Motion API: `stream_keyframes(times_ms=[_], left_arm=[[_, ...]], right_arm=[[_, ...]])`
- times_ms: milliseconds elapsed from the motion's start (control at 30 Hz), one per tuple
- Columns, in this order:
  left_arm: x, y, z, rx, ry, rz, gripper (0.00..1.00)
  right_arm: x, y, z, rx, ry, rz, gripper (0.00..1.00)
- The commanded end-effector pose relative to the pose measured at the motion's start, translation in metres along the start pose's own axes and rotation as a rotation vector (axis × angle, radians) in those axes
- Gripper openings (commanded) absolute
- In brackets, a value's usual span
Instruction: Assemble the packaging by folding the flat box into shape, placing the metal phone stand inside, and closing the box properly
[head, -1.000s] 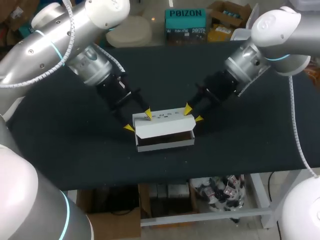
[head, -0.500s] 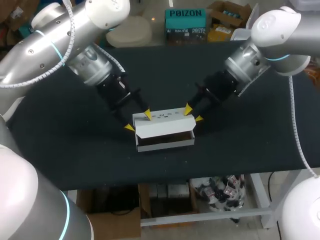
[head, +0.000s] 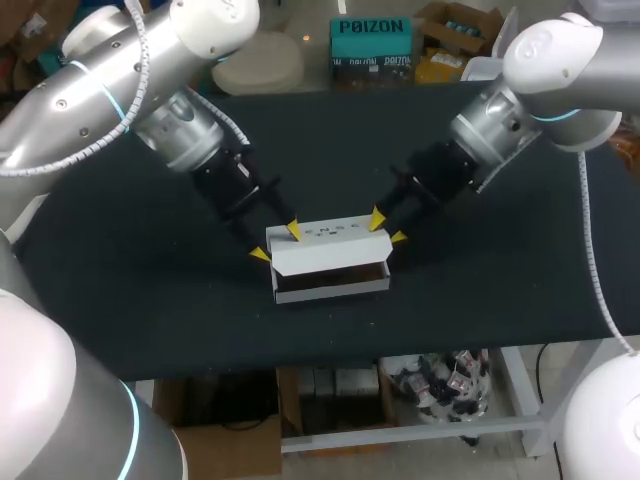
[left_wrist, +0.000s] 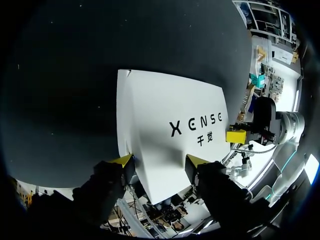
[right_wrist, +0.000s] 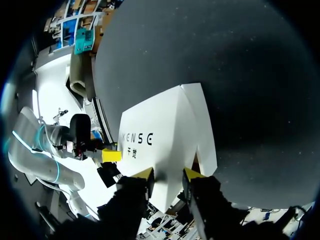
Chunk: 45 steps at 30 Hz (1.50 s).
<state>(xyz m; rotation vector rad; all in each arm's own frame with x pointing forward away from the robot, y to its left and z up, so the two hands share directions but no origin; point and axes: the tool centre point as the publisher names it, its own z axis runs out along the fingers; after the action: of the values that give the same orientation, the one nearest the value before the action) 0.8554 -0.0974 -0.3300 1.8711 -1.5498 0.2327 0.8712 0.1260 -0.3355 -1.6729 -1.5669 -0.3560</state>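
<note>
Head view: white box (head: 330, 262) sat near the middle of the black desk (head: 500, 300), long side toward the front edge. This view showed its front: lid panel slanted over the top and a dark gap open beneath it along the front.

Wrist views: only the right one showed a small dark opening. Each showed the smooth white panel with dark print. The left wrist view had the right jaws at the box's far end, and the right wrist view had the left jaws likewise.

Left jaws at the box's left end, right jaws at its right end, the arms angling in from the desk's back corners. White panel ran in under both sets, but I could not tell from any view whether either was clenched on the box or merely resting against it.

Box edges crisp, corners square. Bare desk showed on all sides of it, wide at left and right, narrower toward the front edge.
</note>
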Motion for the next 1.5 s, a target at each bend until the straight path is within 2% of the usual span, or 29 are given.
stream_keyframes(times_ms=[33, 1000, 1500], left_arm=[[0.0041, -0.0015, 0.0025, -0.002, -0.001, 0.000, 0.68], [0.0053, -0.0010, 0.0023, -0.006, -0.012, -0.009, 0.73], [0.0058, -0.0010, 0.0006, -0.034, -0.010, -0.027, 0.69]], right_arm=[[0.0028, 0.0012, 0.0019, 0.007, 0.000, 0.000, 0.37], [0.0027, 0.0018, 0.0020, 0.016, 0.006, 0.005, 0.41], [0.0039, 0.0040, 0.0002, 0.063, 0.024, 0.023, 0.42]])
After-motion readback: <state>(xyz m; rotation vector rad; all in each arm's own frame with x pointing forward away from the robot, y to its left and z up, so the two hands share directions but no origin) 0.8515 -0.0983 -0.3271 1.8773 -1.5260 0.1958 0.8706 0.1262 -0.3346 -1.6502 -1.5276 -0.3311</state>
